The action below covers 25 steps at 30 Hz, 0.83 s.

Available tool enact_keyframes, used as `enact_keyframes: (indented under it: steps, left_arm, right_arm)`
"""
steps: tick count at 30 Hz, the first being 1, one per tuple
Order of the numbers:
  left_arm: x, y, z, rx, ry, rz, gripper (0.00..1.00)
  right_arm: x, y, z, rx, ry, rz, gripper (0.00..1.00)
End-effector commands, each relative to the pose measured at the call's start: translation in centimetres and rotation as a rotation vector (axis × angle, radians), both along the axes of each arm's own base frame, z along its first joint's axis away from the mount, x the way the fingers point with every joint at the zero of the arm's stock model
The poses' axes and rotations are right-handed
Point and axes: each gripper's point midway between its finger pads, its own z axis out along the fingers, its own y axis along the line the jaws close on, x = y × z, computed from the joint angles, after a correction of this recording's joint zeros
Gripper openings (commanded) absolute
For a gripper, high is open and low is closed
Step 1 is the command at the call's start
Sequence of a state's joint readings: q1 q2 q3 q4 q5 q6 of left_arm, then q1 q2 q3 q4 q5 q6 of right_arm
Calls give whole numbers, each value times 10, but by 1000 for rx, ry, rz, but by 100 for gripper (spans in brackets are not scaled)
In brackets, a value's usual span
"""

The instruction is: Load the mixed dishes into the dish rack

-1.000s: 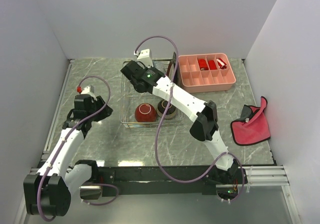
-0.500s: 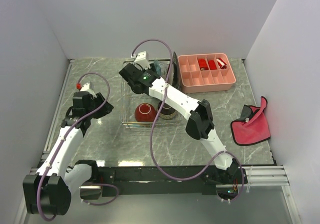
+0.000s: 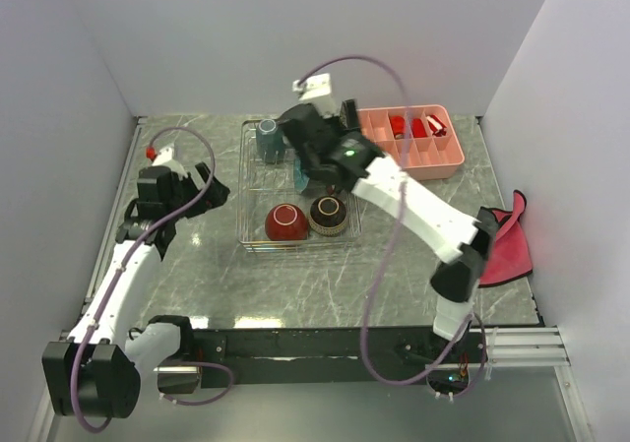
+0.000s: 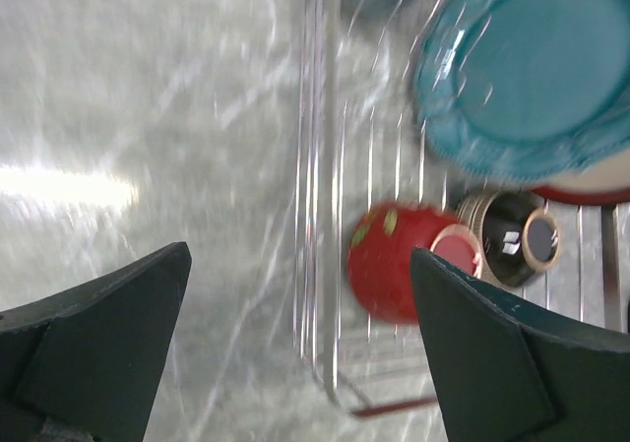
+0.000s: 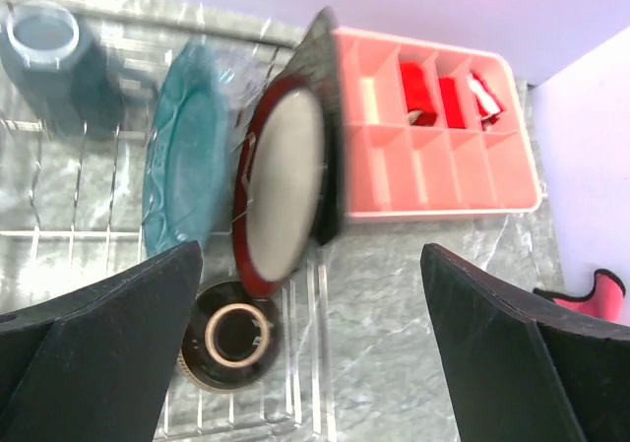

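The dish rack (image 3: 248, 206) holds a grey-blue mug (image 3: 267, 139) upside down in its back left corner. A teal scalloped plate (image 5: 182, 157), a red-rimmed cream plate (image 5: 285, 181) and a black square plate (image 5: 330, 97) stand on edge beside it. Along the rack's front lie a red bowl (image 3: 285, 222) and a small dark patterned bowl (image 3: 328, 216), both upside down. My right gripper (image 5: 312, 250) hangs open high over the plates, holding nothing. My left gripper (image 3: 210, 184) is open and empty over the table, just left of the rack.
A pink compartment tray (image 3: 409, 144) with small red blocks sits just right of the rack. A pink-red cloth (image 3: 495, 247) lies at the right, partly under my right arm's elbow. White walls close in the table on three sides.
My right gripper opened and pulled up and to the right from the rack's back left corner, where the mug now shows. My left gripper opened wide.
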<state>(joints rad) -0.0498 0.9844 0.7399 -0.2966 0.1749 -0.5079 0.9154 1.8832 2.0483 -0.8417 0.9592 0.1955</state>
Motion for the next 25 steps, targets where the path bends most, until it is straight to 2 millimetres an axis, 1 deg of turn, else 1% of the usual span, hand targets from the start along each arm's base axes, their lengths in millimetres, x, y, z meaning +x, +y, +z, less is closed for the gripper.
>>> enact_keyframes:
  steps: [1, 2, 3, 4, 5, 6, 7, 8, 9, 11, 12, 14, 15, 16, 17, 18, 20, 21, 22, 23, 25]
  left_arm:
    - [33, 13, 59, 106, -182, 10, 100]
    - [39, 15, 67, 124, -197, 14, 100]
    - [42, 18, 71, 161, -213, 8, 99]
    - [46, 23, 73, 190, -217, 21, 100]
    - [52, 27, 80, 212, -227, 32, 99]
    - [54, 30, 83, 245, -240, 32, 100]
    - [58, 36, 87, 270, -250, 52, 100]
    - [62, 41, 92, 287, -259, 63, 99]
    - [65, 44, 97, 315, -278, 58, 99]
    - [74, 61, 107, 346, -290, 114, 99]
    - [77, 65, 109, 356, -291, 117, 99]
    - [85, 94, 116, 366, -284, 193, 99]
    - [87, 101, 117, 373, -281, 206, 100]
    - [89, 108, 119, 380, -278, 220, 99]
    - [95, 118, 123, 389, -275, 242, 100]
    - [98, 122, 125, 394, -276, 248, 99]
    - [105, 131, 134, 395, -283, 264, 100]
    - [108, 132, 137, 392, -288, 259, 100]
    - [111, 133, 139, 394, -291, 257, 99]
    - [117, 134, 146, 398, -302, 255, 99]
    - [122, 135, 151, 405, -308, 253, 100]
  right_arm:
    - [-6, -50, 41, 110, -51, -27, 100]
    - [0, -72, 41, 95, -50, -64, 100]
    - [2, -88, 35, 86, -34, -95, 100]
    - [1, -101, 38, 119, -27, -103, 100]
    - [9, -130, 38, 132, -23, -162, 100]
    - [9, -144, 31, 128, -7, -187, 100]
    - [7, -157, 37, 159, -21, -199, 100]
    - [7, -170, 38, 182, -25, -221, 100]
    - [3, -197, 38, 199, -33, -272, 100]
    - [0, -219, 40, 212, -51, -310, 100]
    - [-9, -234, 41, 209, -60, -329, 100]
    - [-18, -245, 44, 199, -76, -335, 100]
    - [-29, -254, 38, 183, -75, -344, 100]
    - [-33, -257, 38, 178, -94, -345, 100]
    - [-37, -262, 33, 155, -90, -350, 100]
    - [-46, -267, 21, 138, -77, -366, 100]
    - [-52, -269, 14, 130, -71, -355, 100]
    - [-58, -268, 7, 133, -60, -337, 100]
    - [-61, -269, 4, 135, -54, -331, 100]
    - [-64, -269, 3, 138, -56, -328, 100]
    - [-73, -276, 5, 141, -72, -345, 100]
